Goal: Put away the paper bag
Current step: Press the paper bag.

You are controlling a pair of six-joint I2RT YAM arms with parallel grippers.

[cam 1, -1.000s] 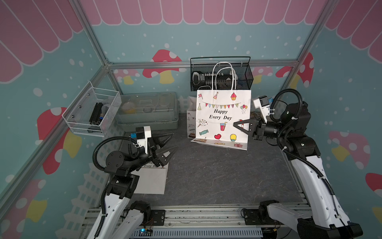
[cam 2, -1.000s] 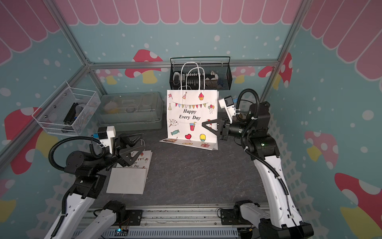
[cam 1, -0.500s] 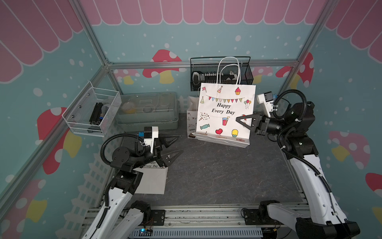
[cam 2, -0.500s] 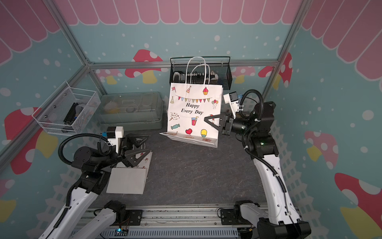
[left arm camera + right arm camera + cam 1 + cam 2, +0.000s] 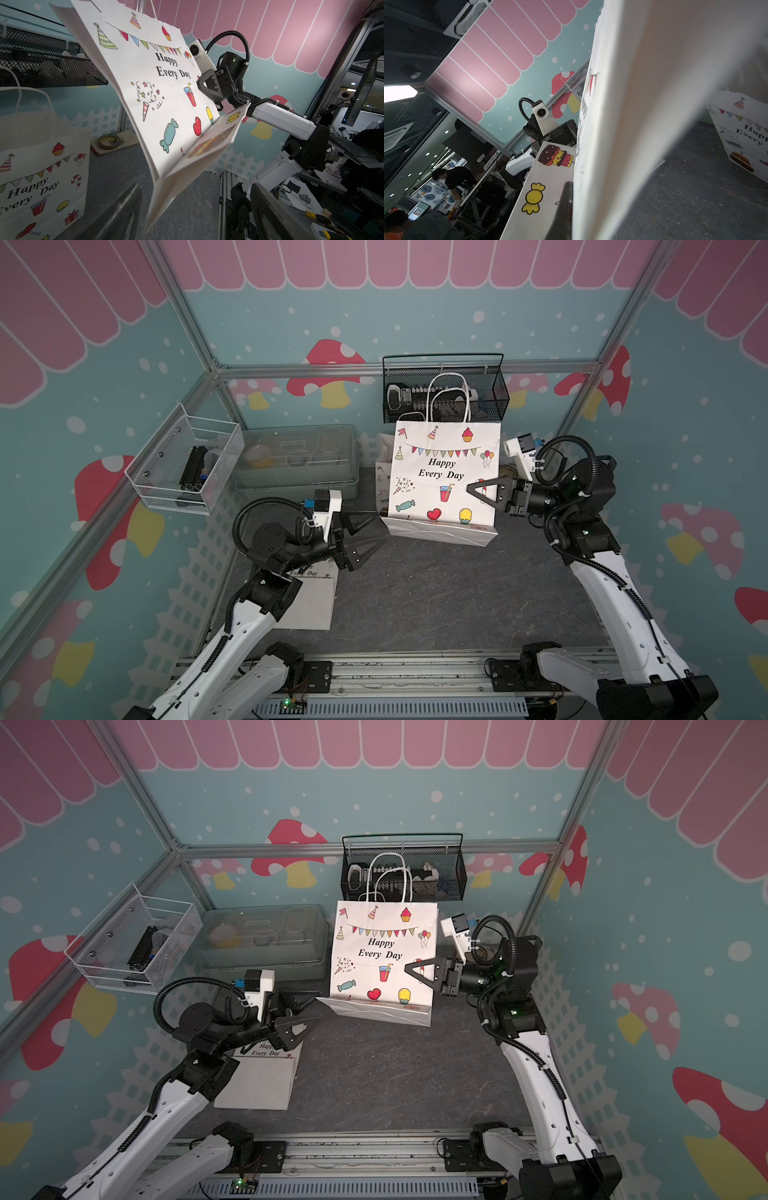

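In the foreground, a folded bag [image 5: 311, 608] is lying flat under the left arm. The left gripper [image 5: 380, 526] is gaping wide just beside the lower left corner of the paper bag [image 5: 440, 472]. The right gripper [image 5: 471, 490] is pinching the bag's right edge, holding it upright off the table [image 5: 436, 593]. Behind, the mesh basket [image 5: 490, 406] is hanging; the bag's mouth is hidden.
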